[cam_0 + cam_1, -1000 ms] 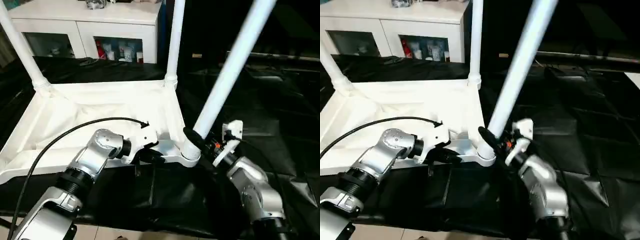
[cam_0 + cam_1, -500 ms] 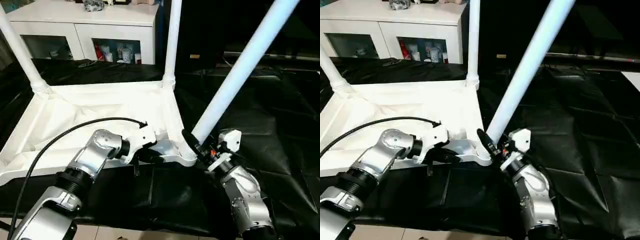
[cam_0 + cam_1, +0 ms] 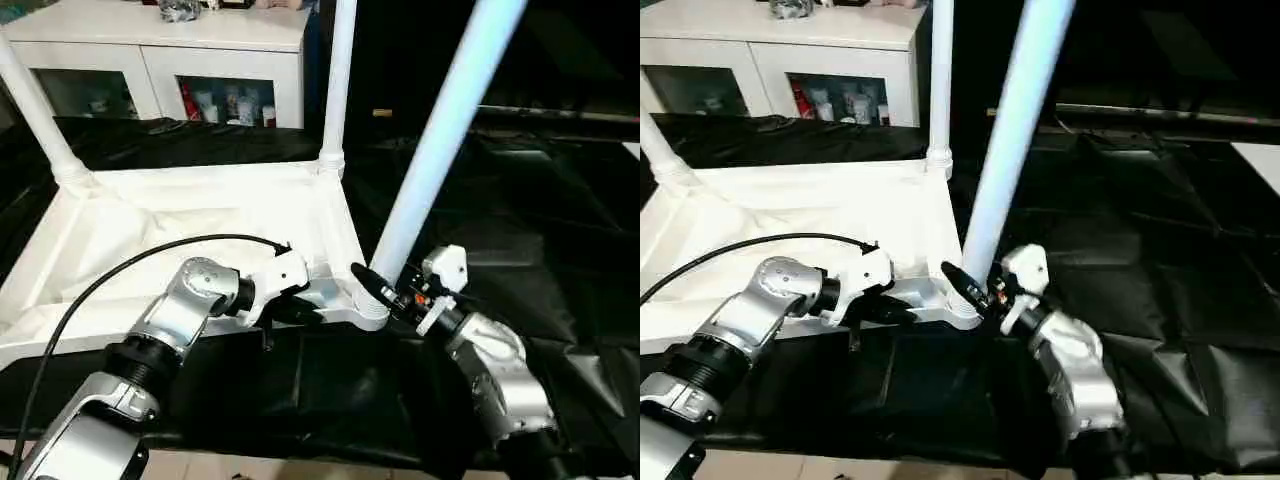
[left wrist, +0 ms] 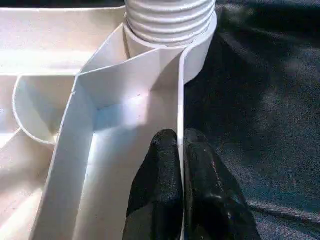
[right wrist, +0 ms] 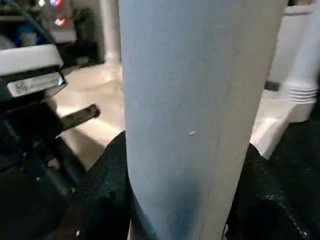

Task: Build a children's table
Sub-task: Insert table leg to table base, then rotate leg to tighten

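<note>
Upside down on the black-draped surface [image 3: 560, 260]: the white table top [image 3: 180, 225], ribbed underside facing up, two legs already standing in the far corner sockets, one at far left [image 3: 35, 110] and one at far right [image 3: 337, 85]. At the near right corner socket [image 3: 368, 308], a third leg [image 3: 440, 130] leaning away to the right, its lower end at the socket mouth, not yet upright. Right gripper [image 3: 385, 290] with fingers [image 5: 100, 200] clamped either side of this leg, low down just above the socket. Left gripper [image 4: 181, 165] with fingers [image 4: 162, 160] pinched together on the thin near rim wall of the top, just beside that same corner, bracing it. Likely light, hollow plastic: stiff enough to push on, yet smooth and prone to slipping through a grip, and the long leg levers hard against a low hold. Best taken near the base for seating, with the top pinned by its rim. Probably needs tipping straight before pressing or twisting home; forcing it at this angle risks jamming or skidding the top.
</note>
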